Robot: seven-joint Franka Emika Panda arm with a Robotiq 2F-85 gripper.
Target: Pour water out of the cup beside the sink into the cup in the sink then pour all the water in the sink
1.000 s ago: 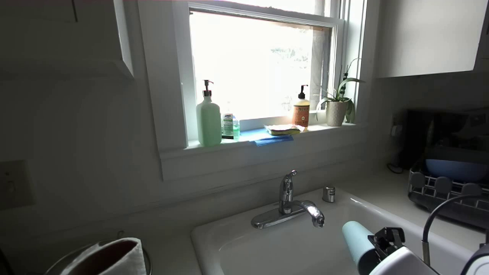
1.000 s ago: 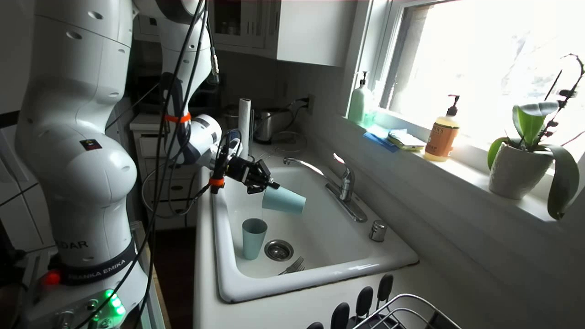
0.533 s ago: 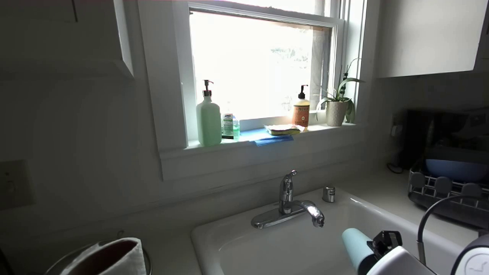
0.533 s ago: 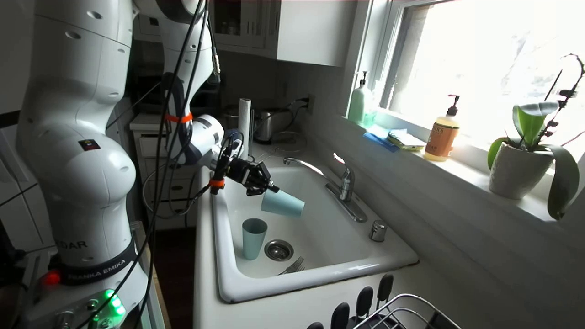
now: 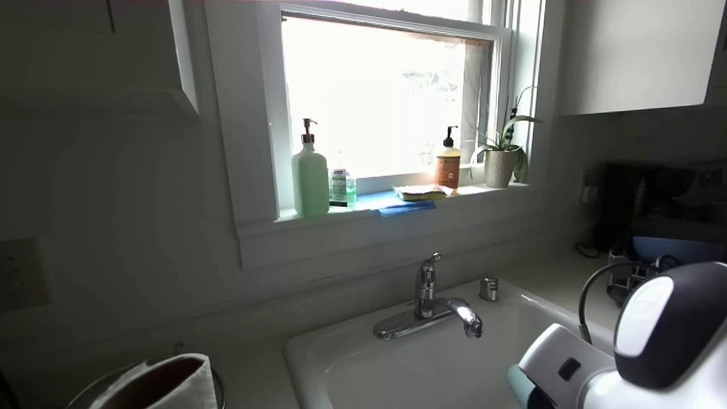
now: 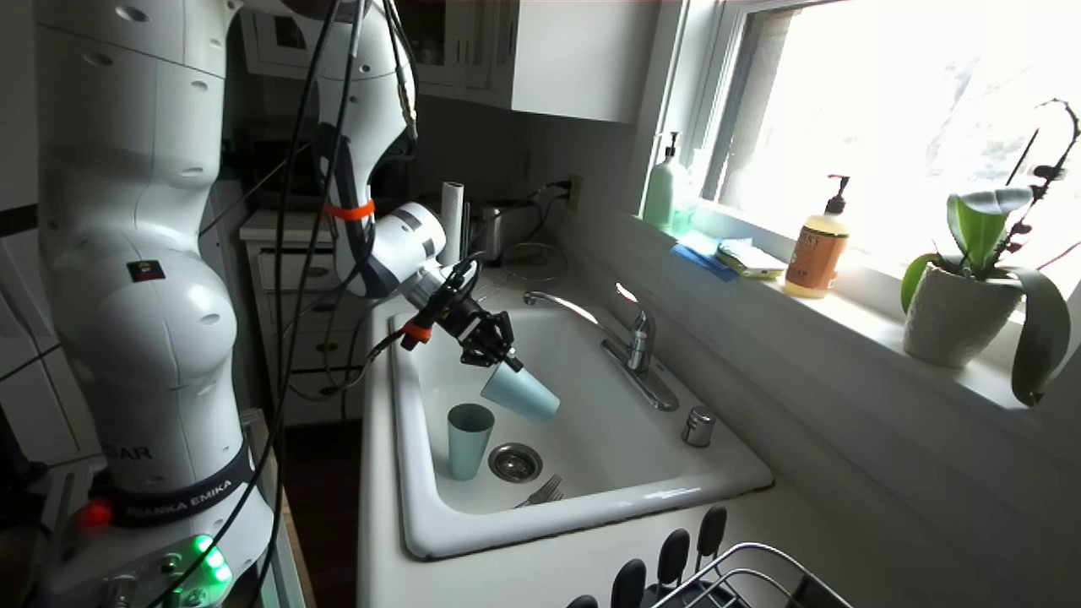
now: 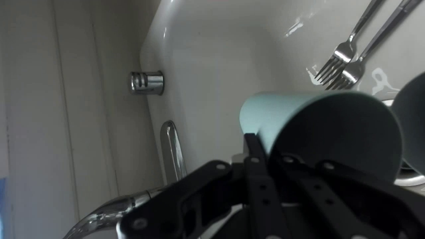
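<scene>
A light blue cup [image 6: 521, 393] hangs tilted over the sink [image 6: 608, 513], its base end lower than its mouth. My gripper [image 6: 511, 364] is shut on the cup's rim; in the wrist view, one of its fingers [image 7: 254, 146] lies along the outside and the other is dark within the mouth. Upright on the sink floor, beside the drain, stands a similar blue cup [image 6: 469, 442], below and left of the held one. Only part of that standing cup [image 7: 413, 122] shows in the wrist view. In an exterior view my arm covers most of the held cup [image 5: 518, 386]. Water inside either cup cannot be seen.
The chrome faucet [image 6: 640, 346] reaches over the sink's back side. Forks [image 7: 348, 63] lie near the drain [image 6: 515, 463], with wet marks around them. A dish rack [image 6: 743, 557] stands beside the sink. Soap bottles and a potted plant [image 6: 963, 312] line the windowsill.
The arm has swung and my gripper now points more steeply downward. The held cup's base end has dipped lower. In an exterior view the arm has come in over gripper and cup.
</scene>
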